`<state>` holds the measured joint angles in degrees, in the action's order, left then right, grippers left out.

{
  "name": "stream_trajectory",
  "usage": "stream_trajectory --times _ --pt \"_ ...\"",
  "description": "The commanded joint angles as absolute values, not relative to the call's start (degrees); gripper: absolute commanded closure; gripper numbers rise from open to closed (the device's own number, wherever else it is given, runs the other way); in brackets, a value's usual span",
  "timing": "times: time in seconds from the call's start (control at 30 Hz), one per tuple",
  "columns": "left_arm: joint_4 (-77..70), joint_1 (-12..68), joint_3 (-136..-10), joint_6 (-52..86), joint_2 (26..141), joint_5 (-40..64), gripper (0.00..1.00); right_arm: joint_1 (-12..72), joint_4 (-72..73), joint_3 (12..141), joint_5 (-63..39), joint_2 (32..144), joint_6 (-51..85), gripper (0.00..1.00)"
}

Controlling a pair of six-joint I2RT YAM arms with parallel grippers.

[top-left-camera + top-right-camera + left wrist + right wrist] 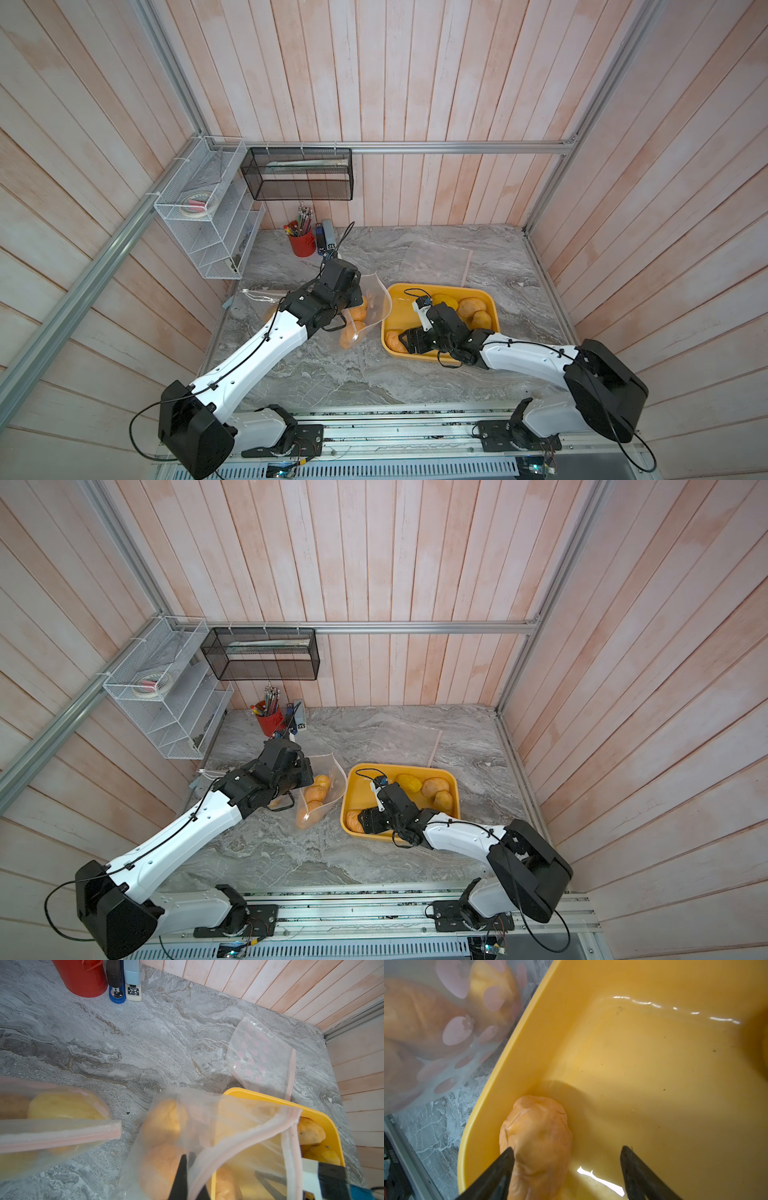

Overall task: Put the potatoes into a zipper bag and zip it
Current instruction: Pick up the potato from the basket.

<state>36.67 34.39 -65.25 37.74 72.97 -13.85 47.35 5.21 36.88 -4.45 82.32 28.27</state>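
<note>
My left gripper (187,1157) is shut on the rim of a clear zipper bag (376,303) printed with pink fruit, holding its mouth up beside the tray. A few tan-orange potatoes (318,785) lie inside the bag. In the yellow tray (440,286), three more potatoes (471,307) sit at the far right. A wrinkled tan-orange potato (537,1136) lies in the tray's near left corner. My right gripper (566,1153) is open around it, one finger close against its side, the other well apart.
A second bag (62,1126) holding potatoes lies under my left arm. An empty flat bag (436,257) lies behind the tray. A red pencil cup (302,243) and staplers (326,237) stand at the back left, below a wire rack (208,216) and a mesh basket (299,174).
</note>
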Motion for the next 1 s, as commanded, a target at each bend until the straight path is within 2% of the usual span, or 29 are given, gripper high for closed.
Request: stream_trajectory --times 0.0,0.3,0.47,0.53,0.67,0.73,0.87,0.97 --pt "36.02 34.17 -66.54 37.71 72.09 -14.34 1.00 48.51 6.79 39.01 -6.22 84.24 27.36 0.18" --pt "35.95 34.11 -66.56 37.62 72.03 -14.09 1.00 49.31 6.82 41.43 -6.67 87.36 27.18 0.10" --pt "35.93 34.10 -66.60 37.53 71.94 -13.99 1.00 49.44 6.45 42.89 -6.46 89.79 27.33 0.11" --pt "35.95 34.10 -66.57 37.53 71.81 -13.89 1.00 49.44 6.00 43.61 -6.16 90.94 27.38 0.18" --pt "35.94 34.10 -66.58 37.44 71.81 -13.86 1.00 49.48 4.67 44.71 -6.15 92.19 27.52 0.40" --pt "35.95 34.11 -66.55 37.44 71.73 -13.81 1.00 49.45 4.32 44.74 -5.78 91.70 27.68 0.48" --pt "35.90 34.10 -66.51 37.45 71.64 -13.80 1.00 49.32 3.67 44.23 -4.37 88.83 28.21 0.59" --pt "35.80 34.10 -66.53 37.44 71.63 -13.71 1.00 49.23 2.61 44.03 -2.84 85.61 28.48 0.64"
